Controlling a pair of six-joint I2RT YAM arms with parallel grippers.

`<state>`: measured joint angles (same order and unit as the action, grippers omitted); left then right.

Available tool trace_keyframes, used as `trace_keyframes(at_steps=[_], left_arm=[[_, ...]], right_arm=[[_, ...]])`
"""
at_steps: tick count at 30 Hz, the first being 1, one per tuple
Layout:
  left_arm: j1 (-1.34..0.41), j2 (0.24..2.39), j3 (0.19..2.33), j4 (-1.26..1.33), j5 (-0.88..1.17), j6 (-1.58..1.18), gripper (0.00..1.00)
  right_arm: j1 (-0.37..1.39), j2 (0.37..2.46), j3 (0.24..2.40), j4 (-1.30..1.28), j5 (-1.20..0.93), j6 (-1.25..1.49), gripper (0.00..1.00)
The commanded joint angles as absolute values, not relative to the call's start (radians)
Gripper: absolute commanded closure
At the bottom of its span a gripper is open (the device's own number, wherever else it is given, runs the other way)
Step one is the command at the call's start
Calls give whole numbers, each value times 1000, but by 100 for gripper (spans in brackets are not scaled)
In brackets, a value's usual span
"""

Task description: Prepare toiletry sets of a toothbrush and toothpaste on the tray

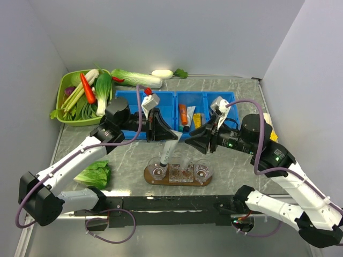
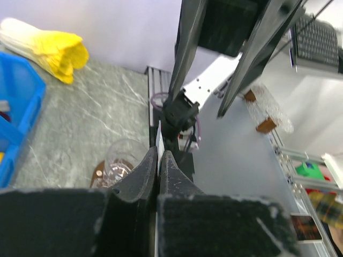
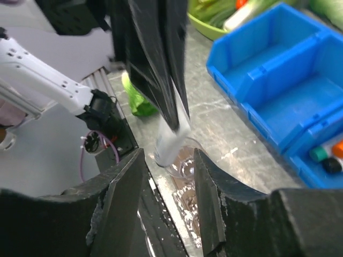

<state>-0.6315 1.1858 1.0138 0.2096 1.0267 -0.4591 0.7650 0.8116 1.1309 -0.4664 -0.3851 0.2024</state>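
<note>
Pinching toothpaste (image 1: pixel 169 149) tight in left gripper (image 1: pixel 171 137), lower end at left cup (image 1: pixel 157 171) on tray (image 1: pixel 149 180). Crowding the tube with right gripper (image 3: pixel 167 155), jaws apart, empty. Blue bins (image 1: pixel 166 100) close behind.

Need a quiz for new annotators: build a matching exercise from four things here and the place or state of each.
Things:
1. toothpaste
2. orange tube
3. tray
4. right claw

Place or state:
a. lying in a blue bin
b. open, holding nothing
c. pinched in the left claw
d. under the clear cups

Pairs: 1-c, 2-a, 3-d, 4-b
</note>
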Motion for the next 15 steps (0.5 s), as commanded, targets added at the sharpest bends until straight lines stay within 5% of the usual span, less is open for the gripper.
trace_keyframes(at_steps=[1, 15], left_arm=[[-647, 1151, 1045, 164, 1072, -376, 99], [-660, 1166, 1051, 150, 1115, -365, 99]], right_arm=[[762, 862, 1196, -500, -472, 167, 54], [759, 908, 1210, -508, -442, 152, 61]])
